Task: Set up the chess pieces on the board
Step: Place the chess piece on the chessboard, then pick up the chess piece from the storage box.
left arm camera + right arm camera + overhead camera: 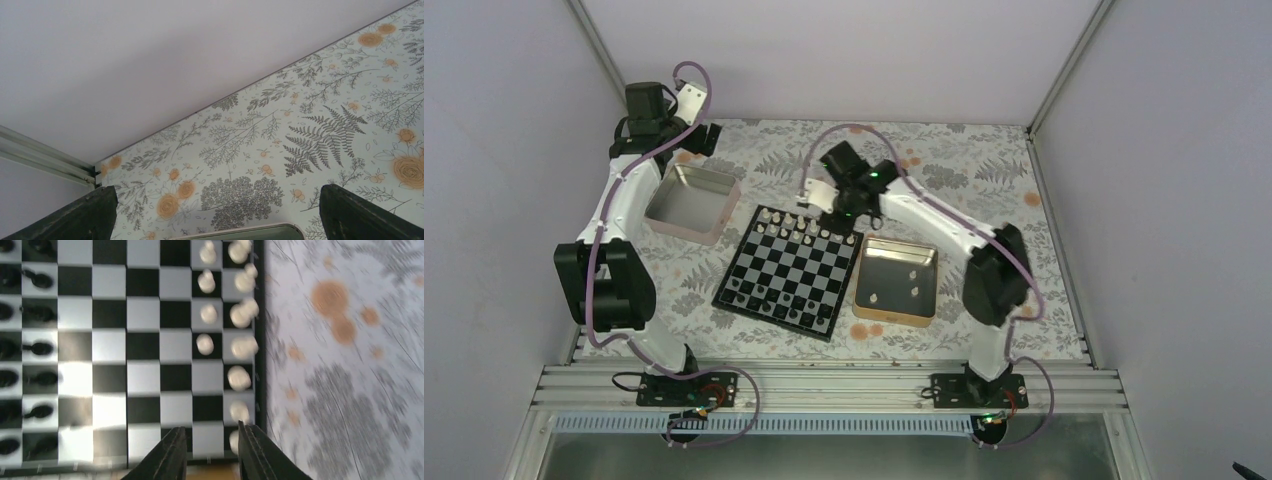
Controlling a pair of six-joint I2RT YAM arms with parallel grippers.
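The board [792,272] lies at the table's middle. White chess pieces [796,226] stand in its two far rows; in the right wrist view they [205,344] fill much of the two right-hand columns of the board [142,347]. Three more white pieces [911,273] lie in the gold tin [894,317]. My right gripper [832,212] hovers over the board's far right corner, open and empty [212,440], with a white piece just beside its right finger [250,445]. My left gripper [707,138] is raised at the far left, open and empty [216,200].
Dark chessmen [764,300] stand in the board's near rows and at the left of the right wrist view [37,347]. A pinkish silver tin [686,228] sits left of the board; its rim [240,232] shows under the left gripper. Walls enclose the floral tablecloth.
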